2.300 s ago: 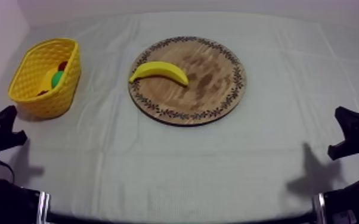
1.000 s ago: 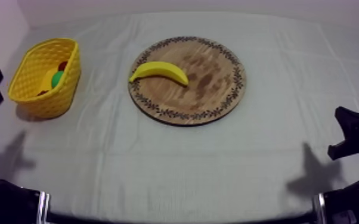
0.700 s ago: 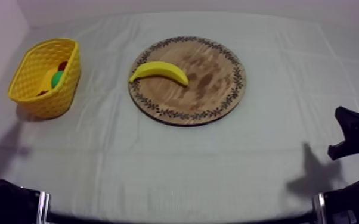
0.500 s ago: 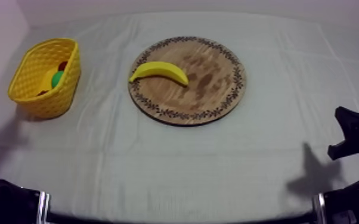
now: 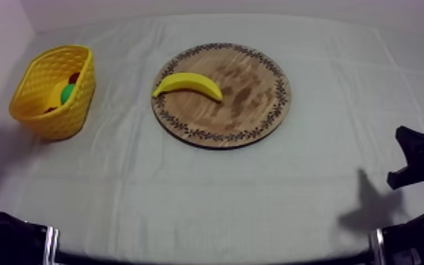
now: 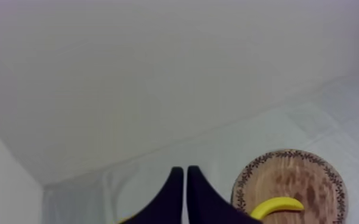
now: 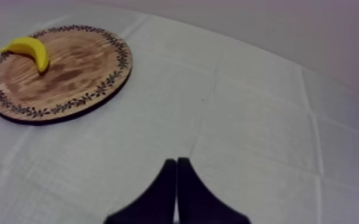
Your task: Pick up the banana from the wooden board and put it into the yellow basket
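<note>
Lying on wooden board (image 5: pixel 251 100), banana (image 5: pixel 190 81) lengthwise toward yellow basket (image 5: pixel 65 117); left gripper (image 6: pixel 184 170), right gripper (image 7: pixel 176 161) narrow.

The banana (image 5: pixel 189 83) is yellow, the board (image 5: pixel 257 106) brown with a dark leafy rim pattern, the basket (image 5: pixel 46 116) yellow lattice, the cloth (image 5: pixel 208 190) grey-white

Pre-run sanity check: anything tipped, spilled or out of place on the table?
Nothing stands out. The banana lies whole on the board, near its left rim. The basket stands upright left of it, with a green item and a red item already inside. Nothing spilled on the cloth.
</note>
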